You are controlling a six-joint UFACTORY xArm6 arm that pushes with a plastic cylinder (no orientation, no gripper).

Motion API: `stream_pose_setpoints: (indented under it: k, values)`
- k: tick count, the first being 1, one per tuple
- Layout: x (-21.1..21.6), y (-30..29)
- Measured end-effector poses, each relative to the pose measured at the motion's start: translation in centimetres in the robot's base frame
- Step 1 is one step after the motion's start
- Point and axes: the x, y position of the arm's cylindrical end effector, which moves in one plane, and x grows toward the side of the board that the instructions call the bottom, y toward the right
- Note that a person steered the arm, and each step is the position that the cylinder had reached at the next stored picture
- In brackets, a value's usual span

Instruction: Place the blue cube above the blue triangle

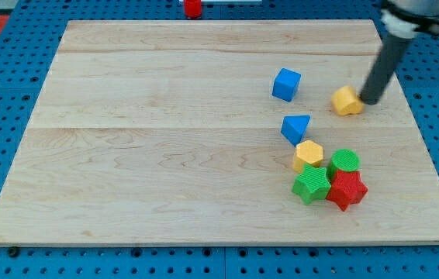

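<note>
**Blue cube sits just beyond the blue triangle on a wooden board**

Blue cube [286, 84] rests on the right half of a pale wooden board [165, 139], on the far side of the blue triangle [295, 128] and slightly to its left, with a small gap of bare wood between the two. Right of the cube, and apart from it, lies a yellow block [347, 101] of rounded, irregular shape. My tip [371, 101], the lower end of a dark rod slanting down from the upper right, stands at this yellow block's right side, touching it or very nearly so. The arm carries no gripper, so nothing opens or closes; the rod holds nothing.

Nearer than the blue triangle sits a tight cluster of four blocks: a yellow hexagonal block [309, 154] almost touching the triangle, a green cylinder [345, 162] to its right, a green star [310, 185] at the near left, and a red star [347, 189] at the near right. A small red block [193, 8] lies beyond the board's far edge, on the blue perforated table [10, 77] that surrounds the board.
</note>
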Motion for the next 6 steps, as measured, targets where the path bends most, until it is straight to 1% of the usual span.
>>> stream_pose_setpoints:
  k: [1,2,3,4,6]
  values:
    - [-0.6,-2.7]
    - [-5.4,-1.9]
    - [-6.0,-8.6]
    - [-5.7,-12.1]
    - [0.0,-12.2]
